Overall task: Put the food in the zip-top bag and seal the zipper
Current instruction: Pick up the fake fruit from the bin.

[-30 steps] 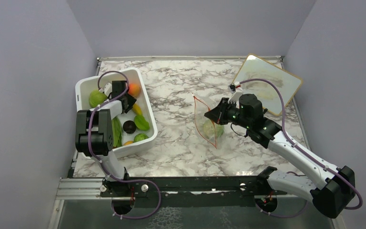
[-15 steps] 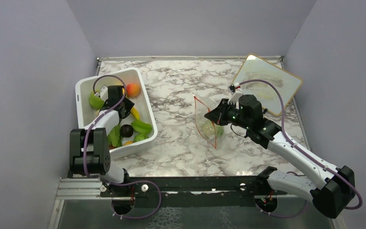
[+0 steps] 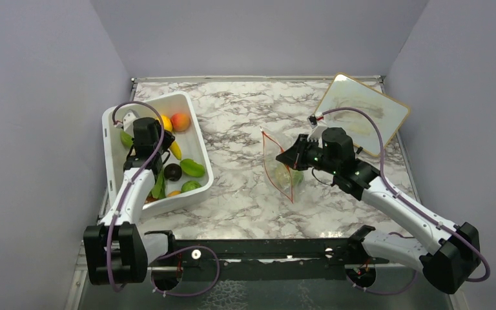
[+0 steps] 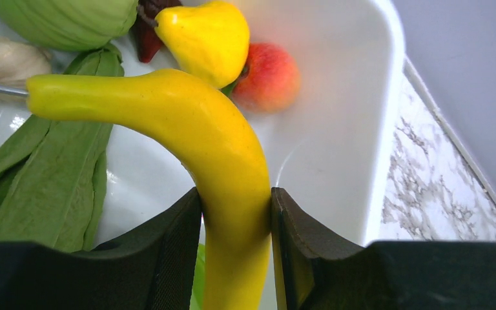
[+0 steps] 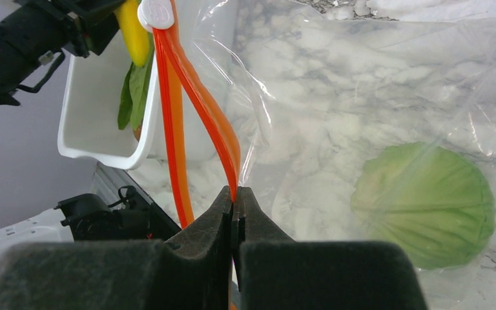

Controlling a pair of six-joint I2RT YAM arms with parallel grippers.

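My left gripper point(image 4: 236, 219) is shut on a yellow toy banana point(image 4: 219, 142) and holds it over the white tub point(image 3: 187, 103). It shows in the top view point(image 3: 158, 141) with the banana point(image 3: 175, 150). More food lies in the tub: a peach point(image 3: 180, 121), a yellow pear point(image 4: 206, 35), a dark brown piece point(image 3: 172, 172) and green pieces point(image 3: 192, 168). My right gripper point(image 5: 234, 197) is shut on the red-orange zipper point(image 5: 197, 97) and holds the clear zip-top bag point(image 3: 278, 161) upright with its mouth open. A green cabbage point(image 5: 426, 206) lies inside the bag.
A framed white board point(image 3: 361, 113) leans at the back right corner. Grey walls close the table on three sides. The tub stands at the left, against the wall. A long green leaf point(image 4: 45, 181) lies on the tub floor.
My left gripper has shifted left inside the tub with the banana, and the left arm's elbow has swung down toward the near edge. The right arm and bag have not moved.
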